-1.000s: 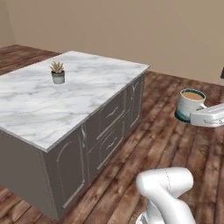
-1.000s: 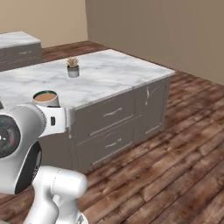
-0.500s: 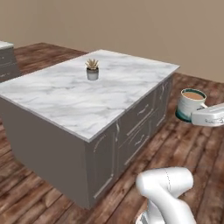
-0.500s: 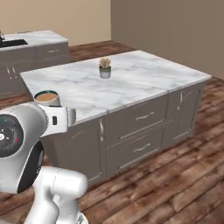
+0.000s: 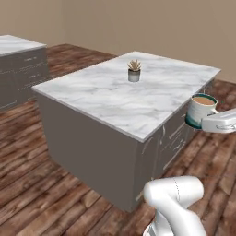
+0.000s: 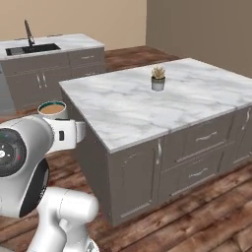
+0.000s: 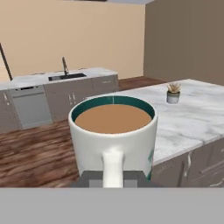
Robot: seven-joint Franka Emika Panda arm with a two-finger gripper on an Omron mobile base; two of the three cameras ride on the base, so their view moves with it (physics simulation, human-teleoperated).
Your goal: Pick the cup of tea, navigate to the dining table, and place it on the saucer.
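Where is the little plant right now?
The plant stands on the marble counter, toward its far end, well away from the cup of tea held in the gripper off the counter's right side in the left base view.

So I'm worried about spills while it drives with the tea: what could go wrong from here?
The cup of tea is nearly brim-full, so a jolt or hard turn could slosh it. The gripper seems to pinch just the handle, so the cup might swing or slip. It also rides beside the marble island's edge, at about countertop height; a tight swing could knock it against the corner.
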